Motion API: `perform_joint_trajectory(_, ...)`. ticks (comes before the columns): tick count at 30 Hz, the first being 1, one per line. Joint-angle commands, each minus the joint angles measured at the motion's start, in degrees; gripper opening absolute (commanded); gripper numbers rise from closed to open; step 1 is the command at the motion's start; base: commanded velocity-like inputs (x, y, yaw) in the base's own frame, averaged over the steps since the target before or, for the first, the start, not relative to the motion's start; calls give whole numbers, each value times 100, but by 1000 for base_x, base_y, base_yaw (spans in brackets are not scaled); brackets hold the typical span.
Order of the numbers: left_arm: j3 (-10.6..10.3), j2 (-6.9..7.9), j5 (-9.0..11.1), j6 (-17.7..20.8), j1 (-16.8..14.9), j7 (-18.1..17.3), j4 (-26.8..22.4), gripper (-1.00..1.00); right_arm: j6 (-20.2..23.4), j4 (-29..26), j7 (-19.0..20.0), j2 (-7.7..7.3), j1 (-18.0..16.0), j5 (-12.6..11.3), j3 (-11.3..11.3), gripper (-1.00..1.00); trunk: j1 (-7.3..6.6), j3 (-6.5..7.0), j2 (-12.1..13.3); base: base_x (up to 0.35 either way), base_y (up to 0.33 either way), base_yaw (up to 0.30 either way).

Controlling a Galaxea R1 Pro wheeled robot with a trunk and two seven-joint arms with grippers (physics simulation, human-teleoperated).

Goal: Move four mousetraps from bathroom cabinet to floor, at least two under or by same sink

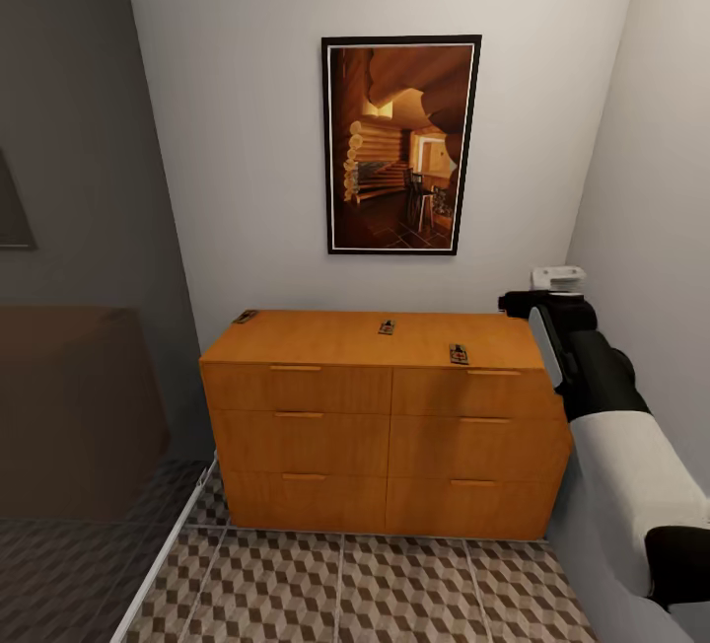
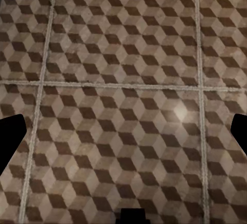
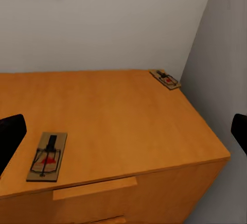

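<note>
Orange-brown wood fronts us: the cabinet (image 1: 385, 426) stands against the pale wall under a framed picture (image 1: 401, 144), and on its flat top we count three mousetraps in the head view, one at the back left corner (image 1: 245, 317), one near the middle (image 1: 387, 327), and one by the front edge toward the right (image 1: 459, 354). Our right arm (image 1: 592, 377) rises beside the cabinet's right end. In the right wrist view we see the right gripper (image 3: 123, 131) with its dark fingertips (image 3: 10, 136) far apart at either edge of the picture, wide open, holding and touching nothing; between them lies a mousetrap (image 3: 47, 156) near the front edge above a drawer handle (image 3: 95, 188), and another mousetrap (image 3: 165, 79) lies at the far corner by the side wall. In the left wrist view our left gripper (image 2: 123, 136) hangs over the bathroom floor (image 2: 118, 64), its fingertips (image 2: 10, 141) likewise spread wide, with nothing held.
</note>
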Motion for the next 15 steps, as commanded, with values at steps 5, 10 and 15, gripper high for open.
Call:
perform_joint_trajectory(5, 4, 0, 2, -10, 2, 0, 7, 100, 30, 823, -7, 6, -724, 0, 26, 100, 0, -6, -3, 0, 0, 0)
perform_joint_trajectory(10, 0, 0, 2, -11, 2, 0, 9, 100, 26, 1439, 3, 7, -1163, 96, 72, 100, 0, -6, -3, 0, 0, 0)
perform_joint_trajectory(15, -1, 0, 2, -11, 2, 0, 12, 100, 6, 1890, 72, 7, -1539, 226, 95, 100, 0, -6, -3, 0, 0, 0)
